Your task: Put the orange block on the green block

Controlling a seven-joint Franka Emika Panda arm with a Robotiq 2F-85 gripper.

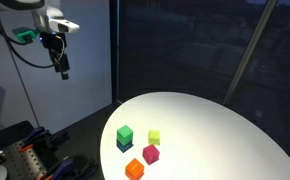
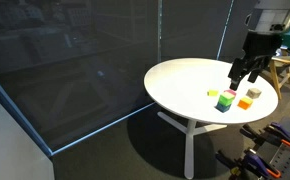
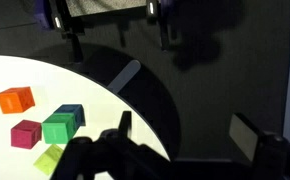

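Wrist view shows five cubes on the desk [image 3: 105, 60], the green one resting on top of the blue one. The orange block [image 3: 15, 99] lies near the green block [image 3: 62, 125] but apart from it, with bare surface between them. Nothing rests on top of the green block. A magenta cube [image 3: 26, 133] sits just beside the green block, and a yellow-green cube [image 3: 48, 158] lies near it on another side.

In an exterior view the claw [image 1: 61, 66] hangs high, well apart from the green block and out beyond the desk edge. Its fingers stand spread in the wrist view, with nothing between them; it is released and carries no load.

Assessment: the task is not begun. The approach to the orange block, the grasp, the lift, the carry over the green block and the placement on its top all remain to be done. The magenta cube stands close enough to the green block to warrant care during placement.

Surface: round, white, smooth, on a white pedestal base. Room: dark partition panels [image 2: 75, 60] with thin frames surround the desk, and the floor is dark.
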